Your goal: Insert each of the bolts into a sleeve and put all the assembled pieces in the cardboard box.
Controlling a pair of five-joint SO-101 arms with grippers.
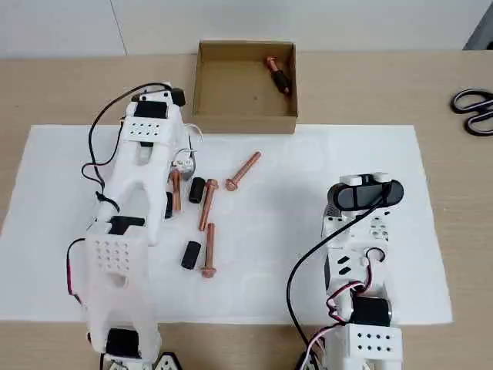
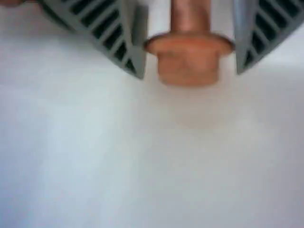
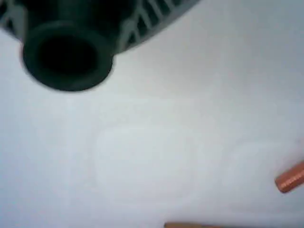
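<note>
My left gripper (image 2: 189,66) sits low over the white paper, its grey fingers (image 2: 121,42) pressed against both sides of a copper bolt's (image 2: 187,59) flange. From above, this gripper (image 1: 179,169) stands at the upper end of that bolt (image 1: 176,194). My right gripper (image 1: 364,185) hovers over the right half of the paper, shut on a black sleeve (image 3: 66,57) whose open end faces the camera. Three more bolts (image 1: 243,171) (image 1: 208,204) (image 1: 209,250) and two loose sleeves (image 1: 197,190) (image 1: 190,254) lie mid-sheet. The cardboard box (image 1: 206,85) holds one assembled piece (image 1: 279,75).
The white paper sheet (image 1: 308,254) covers the wooden table. Another dark sleeve (image 1: 168,205) peeks from under the left arm. Scissors (image 1: 474,109) lie at the far right edge. Two copper bolt ends (image 3: 289,178) (image 3: 190,224) show in the right wrist view.
</note>
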